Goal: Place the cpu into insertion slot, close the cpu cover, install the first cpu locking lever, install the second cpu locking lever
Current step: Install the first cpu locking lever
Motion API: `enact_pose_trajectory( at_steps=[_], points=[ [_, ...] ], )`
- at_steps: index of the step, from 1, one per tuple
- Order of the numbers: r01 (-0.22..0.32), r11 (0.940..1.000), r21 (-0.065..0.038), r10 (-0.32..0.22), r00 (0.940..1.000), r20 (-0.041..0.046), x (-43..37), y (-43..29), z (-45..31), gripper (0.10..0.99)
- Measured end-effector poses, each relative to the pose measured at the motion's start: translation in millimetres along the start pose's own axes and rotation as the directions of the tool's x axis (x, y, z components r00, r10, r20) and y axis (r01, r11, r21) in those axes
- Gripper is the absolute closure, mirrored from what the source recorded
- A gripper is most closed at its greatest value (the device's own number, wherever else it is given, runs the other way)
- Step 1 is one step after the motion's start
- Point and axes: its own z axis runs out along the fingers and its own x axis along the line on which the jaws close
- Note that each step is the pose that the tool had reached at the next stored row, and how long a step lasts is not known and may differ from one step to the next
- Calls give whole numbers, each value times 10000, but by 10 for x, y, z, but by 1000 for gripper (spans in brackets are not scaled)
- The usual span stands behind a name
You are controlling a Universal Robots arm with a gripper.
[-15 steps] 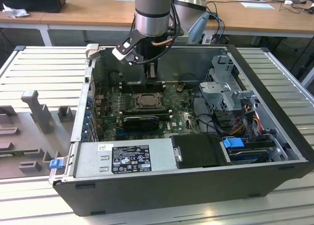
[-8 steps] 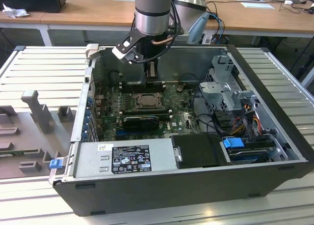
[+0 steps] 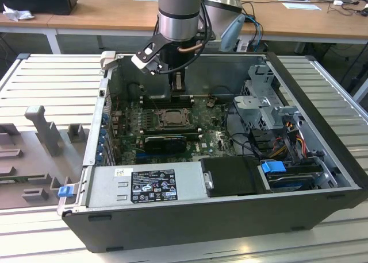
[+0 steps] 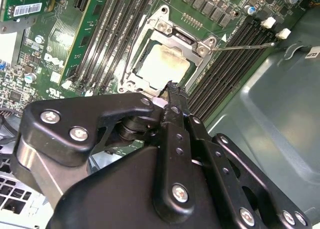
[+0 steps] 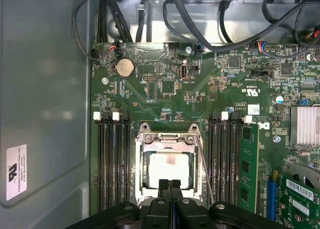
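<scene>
The tool [image 5: 169,184] is clenched on nothing, tips at the cover [image 5: 167,138] edge. The seated cpu [image 5: 169,169] looks light, fragile; the lever [image 4: 245,46] thin, springy: take its end.

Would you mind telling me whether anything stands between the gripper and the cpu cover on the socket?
Nothing visible does. In both wrist views the gripper, shut, sits right at the edge of the cpu cover, which lies around the cpu; the black cables run well away, past the board.
</scene>
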Motion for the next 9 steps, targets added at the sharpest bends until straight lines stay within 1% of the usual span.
enact_pose_trajectory(
  at_steps=[3,9],
  points=[
    [0,10000,-1,0,10000,-26,-1,0,-2,980],
    [0,10000,-1,0,10000,-30,0,0,-17,980]
  ],
)
